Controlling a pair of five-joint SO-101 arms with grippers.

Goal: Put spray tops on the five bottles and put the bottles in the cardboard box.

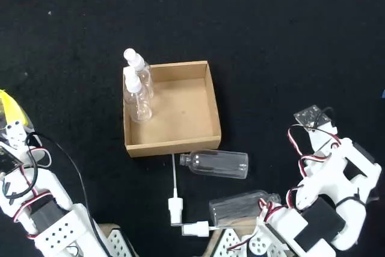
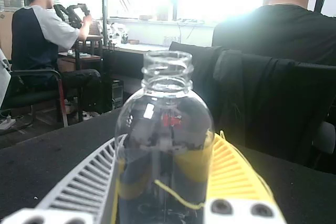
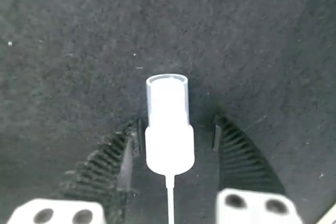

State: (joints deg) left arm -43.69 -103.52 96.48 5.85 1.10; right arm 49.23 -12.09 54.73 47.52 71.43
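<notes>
High view gave you a black cloth table [image 1: 289, 46] with wide bare room above and on either side of the box [image 1: 171, 146]. The box sat at centre, square, brown card, open upward. Two capped bottles [image 1: 138, 91] stood in its upper-left corner against the wall. Just below its lower edge, two clear lying bottles [image 1: 216, 164] ran left-right, the upper one's neck pointing left and the lower one's pointing right. Two white loose tops [image 1: 175, 207] lay beside them at lower centre, one with its thin tube running up toward the box.

Your left gripper [image 2: 167, 141] was clamped on an upright bottle [image 2: 165, 103], open neck up, with ribbed white and yellow fingers [image 2: 79, 182] on its sides. Your right gripper [image 3: 176, 123] stood with jaws apart astride a white top [image 3: 168, 129]. That top lay flat on the cloth, tube pointing back toward the gripper's base.
</notes>
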